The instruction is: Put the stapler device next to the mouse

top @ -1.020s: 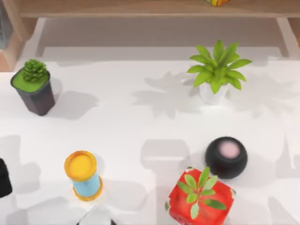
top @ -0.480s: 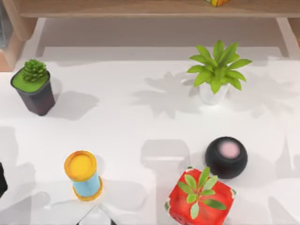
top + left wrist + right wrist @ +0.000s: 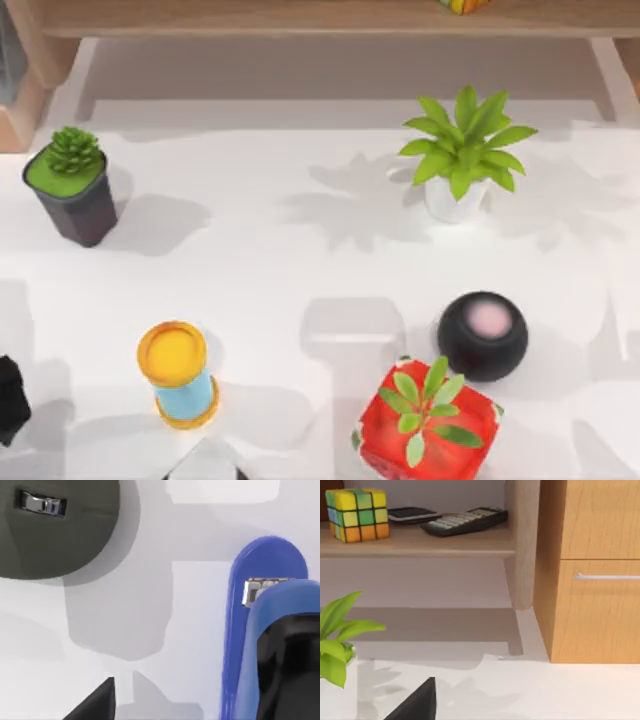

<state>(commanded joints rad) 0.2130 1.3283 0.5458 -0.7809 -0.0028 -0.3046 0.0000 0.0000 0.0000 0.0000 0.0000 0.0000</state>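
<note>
In the left wrist view a blue stapler [image 3: 260, 605] lies on the white table, its metal front showing, and a black shape covers its near end. The mouse [image 3: 55, 525], dark grey with a silver wheel, lies a short way from it with bare table between them. One black finger [image 3: 95, 705] of my left gripper shows far off to one side, with nothing against it. In the top view my left gripper [image 3: 10, 400] is a black tip at the table's left edge, near the front. A finger [image 3: 415, 705] of my right gripper shows in the right wrist view.
A succulent in a dark pot [image 3: 72, 190] stands back left, a leafy plant in a white pot [image 3: 460, 160] back right. Near the front are a yellow-topped blue cylinder [image 3: 178, 375], a black round speaker [image 3: 482, 335] and a red planter [image 3: 428, 425]. A wooden shelf [image 3: 320, 18] runs behind.
The black tip of my left arm at the left edge has slid toward the table's front. Nothing else on the table has moved.
</note>
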